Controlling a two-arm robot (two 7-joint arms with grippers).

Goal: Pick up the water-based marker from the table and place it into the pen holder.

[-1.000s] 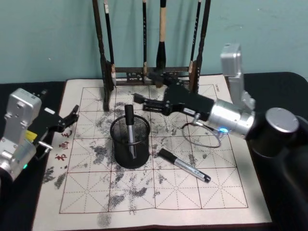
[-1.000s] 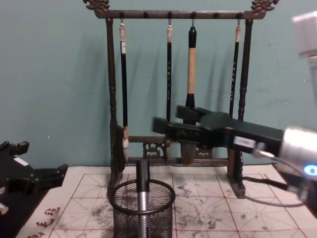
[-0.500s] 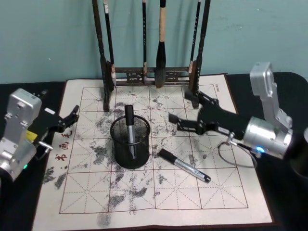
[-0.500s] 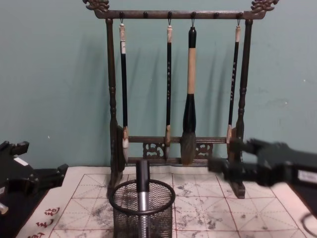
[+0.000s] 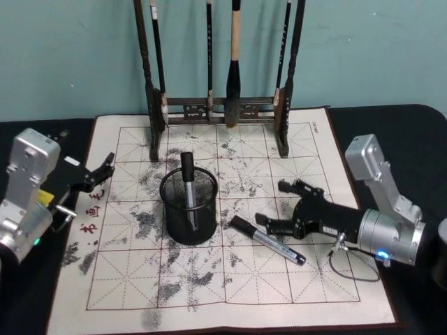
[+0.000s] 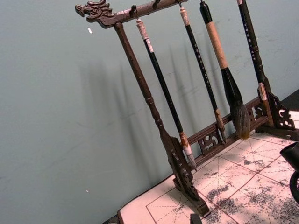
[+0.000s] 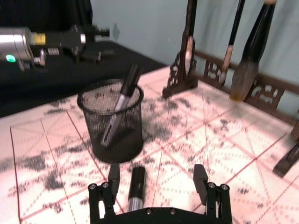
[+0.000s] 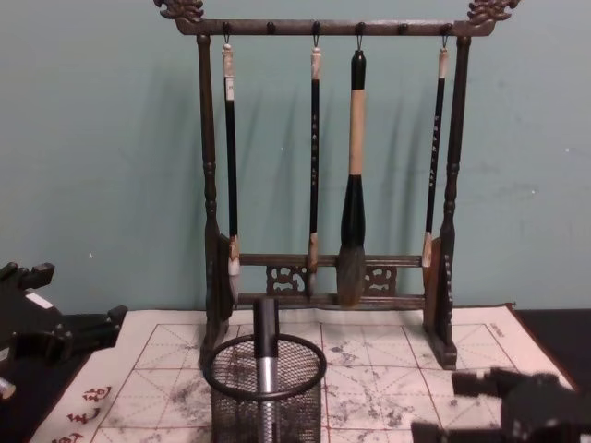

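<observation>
The marker (image 5: 269,242) lies on the mat (image 5: 314,283), between the holder (image 5: 188,213) and the mat's right edge. The right gripper (image 5: 272,206) hangs low over it with its fingers spread. In the right wrist view the marker's capped end sits between the fingers, and the rest is hidden behind the gripper's body. Whether a finger touches it cannot be made out. A second marker (image 5: 188,183) stands in the holder. The left gripper (image 5: 106,166) rests at the mat's left edge, fingers apart.

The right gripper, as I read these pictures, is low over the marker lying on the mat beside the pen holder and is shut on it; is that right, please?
Not quite: the right gripper is open, not shut. The right wrist view shows its fingers apart on either side of the marker, which lies on the mat beside the pen holder.
</observation>
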